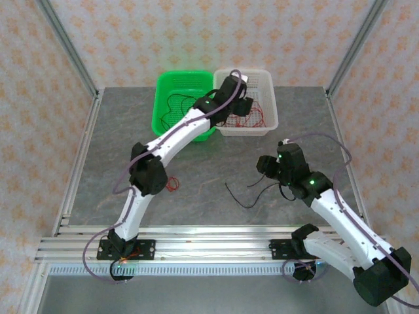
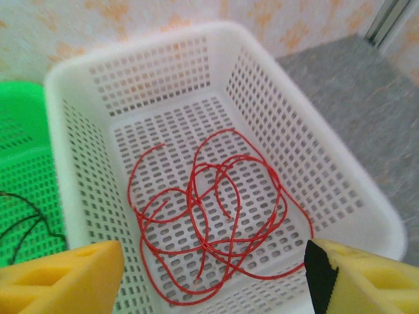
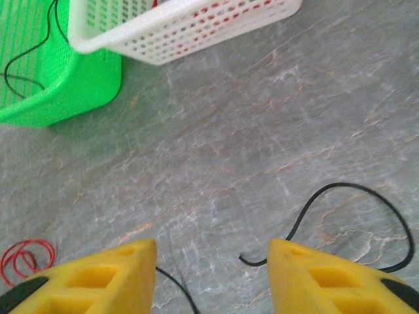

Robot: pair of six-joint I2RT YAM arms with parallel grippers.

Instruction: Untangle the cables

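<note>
A green basket and a white basket sit side by side on the grey table.

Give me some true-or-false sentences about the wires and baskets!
1. Red cables lie in the white basket. True.
2. The green basket holds red wire. False: the green basket holds a black cable.
3. The left pincer hangs open over the white basket. True.
4. Every cable is in a basket. False: a loose black cable and a small red cable lie on the table.
</note>
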